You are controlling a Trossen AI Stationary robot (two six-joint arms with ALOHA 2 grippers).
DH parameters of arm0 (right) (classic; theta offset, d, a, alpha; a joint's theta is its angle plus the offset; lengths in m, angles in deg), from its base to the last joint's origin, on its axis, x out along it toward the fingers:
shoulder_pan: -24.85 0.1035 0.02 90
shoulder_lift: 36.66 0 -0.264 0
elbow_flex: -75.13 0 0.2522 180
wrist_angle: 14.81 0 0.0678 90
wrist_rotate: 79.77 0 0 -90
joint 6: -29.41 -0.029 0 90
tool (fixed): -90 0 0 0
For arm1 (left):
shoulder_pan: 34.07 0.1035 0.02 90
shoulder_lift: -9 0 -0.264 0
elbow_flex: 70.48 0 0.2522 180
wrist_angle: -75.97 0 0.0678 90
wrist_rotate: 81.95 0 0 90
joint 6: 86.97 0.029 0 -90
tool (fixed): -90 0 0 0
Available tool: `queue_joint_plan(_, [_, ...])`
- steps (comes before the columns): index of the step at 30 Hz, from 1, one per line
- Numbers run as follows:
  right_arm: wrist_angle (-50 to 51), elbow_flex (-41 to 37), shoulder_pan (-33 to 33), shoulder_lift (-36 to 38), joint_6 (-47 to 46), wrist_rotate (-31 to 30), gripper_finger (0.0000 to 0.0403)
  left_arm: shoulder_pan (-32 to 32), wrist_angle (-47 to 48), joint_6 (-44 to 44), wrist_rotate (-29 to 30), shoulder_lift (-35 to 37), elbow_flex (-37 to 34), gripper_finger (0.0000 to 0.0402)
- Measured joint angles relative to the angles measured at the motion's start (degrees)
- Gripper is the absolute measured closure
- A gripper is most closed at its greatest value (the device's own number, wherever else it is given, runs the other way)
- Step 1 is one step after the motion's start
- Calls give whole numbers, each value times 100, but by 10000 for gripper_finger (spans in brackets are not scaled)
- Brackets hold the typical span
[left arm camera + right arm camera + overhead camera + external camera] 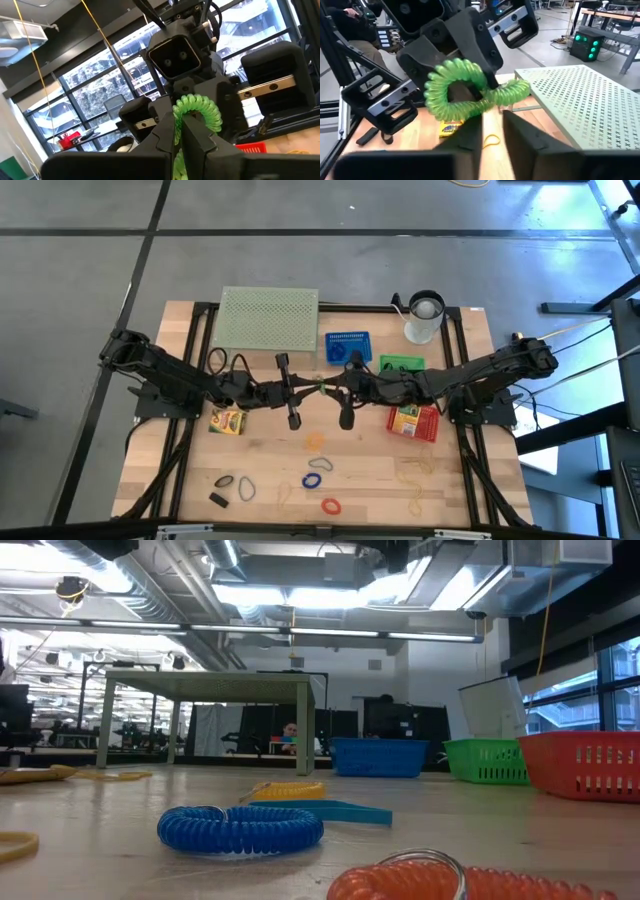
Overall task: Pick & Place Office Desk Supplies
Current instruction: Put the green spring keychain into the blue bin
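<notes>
A green coiled band (457,87) hangs in the air over the middle of the table, between my two grippers. They meet tip to tip there. My left gripper (178,135) is shut on one side of the loop. My right gripper (492,112) comes from the opposite side and is closing on a stretched-out end of it. On the table lie a blue coil (318,479), a red one (331,505), an orange one (315,442), dark loops (246,490), a black clip (219,500) and a yellow-green card box (228,421). My left gripper pinches the green band's coil (176,116) between its two fingers, coming roughly level from the table's left. The loop stands up past the fingertips, clear of the table. My right gripper is still partly open at the band's drawn-out end (506,95), coming roughly level from the table's right. The band is lifted clear; blur hides the exact contact.
A pale green mesh stand (268,318) is at the far left and a white cup (424,318) at the far right. Blue (348,346), green (401,364) and red (413,422) baskets stand under and beside the right arm. Thin yellow bands (418,470) lie near the right.
</notes>
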State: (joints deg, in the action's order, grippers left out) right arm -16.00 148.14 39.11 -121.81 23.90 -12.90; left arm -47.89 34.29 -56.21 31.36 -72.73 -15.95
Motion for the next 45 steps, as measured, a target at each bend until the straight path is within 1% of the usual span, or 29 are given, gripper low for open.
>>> queue_joint_plan(2, [0,0,0,0,0,-8,373,0,5,-2,-10,0,0,389])
queue_joint_plan(4, [-3,0,0,2,4,-8,395,-2,22,0,-13,-2,0,389])
queue_joint_plan(7, [37,0,0,4,2,-8,391,-2,17,0,-12,-4,0,389])
queue_joint_plan(9, [102,0,0,4,4,-8,396,-2,14,29,14,-4,0,389])
queue_joint_plan(13, [284,0,0,4,2,-6,394,-7,8,223,243,-4,-1,389])
queue_joint_plan(17, [546,0,-2,4,1,-3,371,-5,-2,320,423,-4,-1,389])
queue_joint_plan(23, [615,0,-2,4,2,25,327,-7,-2,345,422,-4,-2,389])
queue_joint_plan(25, [616,0,-2,4,2,153,310,-4,-2,343,422,-4,-2,389])
queue_joint_plan(28, [611,0,-2,4,2,297,281,-4,-2,301,422,-4,-2,389])
queue_joint_plan(34, [590,0,-2,4,2,305,215,-7,1,109,417,-2,-1,389])
queue_joint_plan(38, [468,0,-2,4,3,323,178,-7,21,46,415,-4,-2,389])
queue_joint_plan(42, [375,0,-2,4,2,327,154,-7,7,-15,411,-40,-3,389])
queue_joint_plan(45, [314,1,-2,4,4,327,145,7,-25,-13,407,-63,-4,389])
